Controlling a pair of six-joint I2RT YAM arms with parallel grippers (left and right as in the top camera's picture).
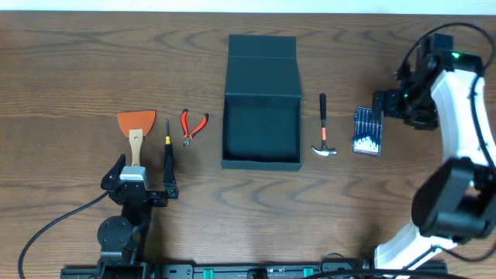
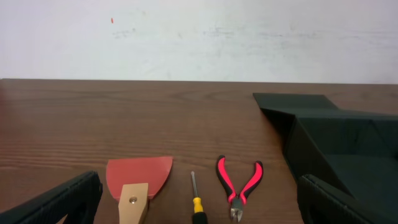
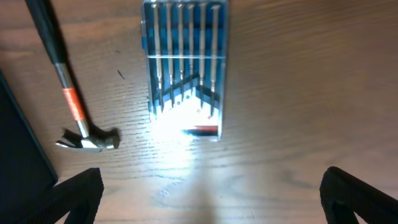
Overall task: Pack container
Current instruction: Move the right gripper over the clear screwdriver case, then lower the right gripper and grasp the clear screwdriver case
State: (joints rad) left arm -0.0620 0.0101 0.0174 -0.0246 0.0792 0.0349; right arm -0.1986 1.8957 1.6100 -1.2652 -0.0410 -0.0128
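Observation:
The container [image 1: 261, 132], a dark teal square box, stands mid-table with its flap lid [image 1: 262, 71] thrown back and nothing inside. It also shows at the right of the left wrist view as the container [image 2: 342, 140]. My left gripper [image 1: 146, 180] is open near the front edge, just short of the tool handles. Between its fingers [image 2: 62, 199] I see the scraper [image 2: 138, 180], the screwdriver [image 2: 196, 202] and the pliers [image 2: 239, 186]. My right gripper [image 1: 393, 105] hovers open beside the blue bit case [image 3: 183, 59], holding nothing.
Left of the box lie an orange-bladed scraper [image 1: 136, 128], a yellow-and-black screwdriver [image 1: 168, 151] and red pliers [image 1: 192, 126]. To its right lie a small hammer [image 1: 324, 128] and the blue case of bits [image 1: 366, 132]. A black cable [image 1: 54, 225] trails at front left.

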